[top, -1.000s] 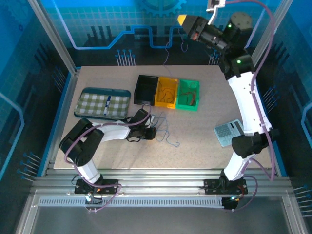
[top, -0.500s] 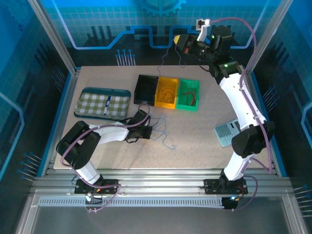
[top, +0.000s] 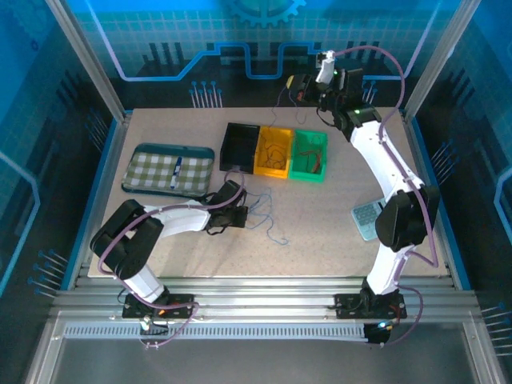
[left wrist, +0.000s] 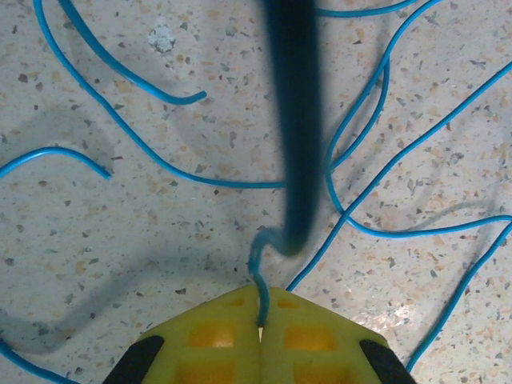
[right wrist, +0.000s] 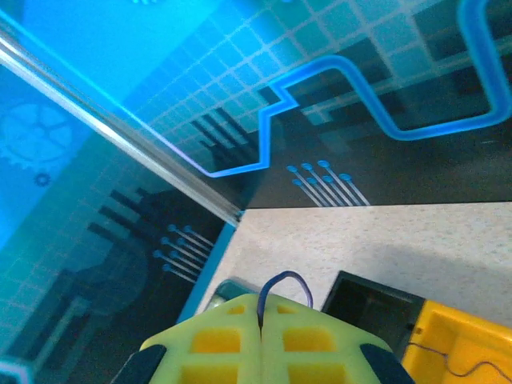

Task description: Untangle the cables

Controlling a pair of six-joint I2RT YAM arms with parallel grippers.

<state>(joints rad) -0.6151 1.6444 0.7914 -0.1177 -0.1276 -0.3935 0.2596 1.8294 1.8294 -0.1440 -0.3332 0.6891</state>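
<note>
Top view, desk: a pale speckled desk (top: 336, 248) in a blue-walled booth, with two arms rising from the lower edge.
Top view, cables: loose blue cables (top: 268, 214) lie just left of centre, looped over one another.
Top view, left pincer: the left pincer (top: 242, 216) sits low on the desk at the left edge of the tangle.
Top view, right pincer: the right pincer (top: 298, 83) is at upper centre, raised above the far edge of the desk.
Top view, bins: a black bin (top: 240, 146), yellow bin (top: 274, 152) and green bin (top: 309, 155) stand in a row above centre. Thin wires lie in the yellow and green ones.
Top view, other things: a checked tray (top: 170, 170) at left and a calculator (top: 372, 218) at right.
Left wrist view, pincer: yellow fingers (left wrist: 216, 340) meet at bottom centre, pinched on one blue strand (left wrist: 257, 268). It runs up the middle of the frame as a dark blur.
Left wrist view, cables: more blue lengths curve across the desk and cross at right.
Right wrist view, pincer: the fingers are closed at bottom centre on a small dark-blue loop (right wrist: 285, 279).
Right wrist view, surroundings: the black and yellow bins at lower right, blue wall above.
Progress: seemingly partway. Some wires are sorted into bins and one is lifted free, but the blue tangle is left to separate.
Change: the right arm has swung down and leftward from the upper right toward the bins. The left arm has barely moved.
</note>
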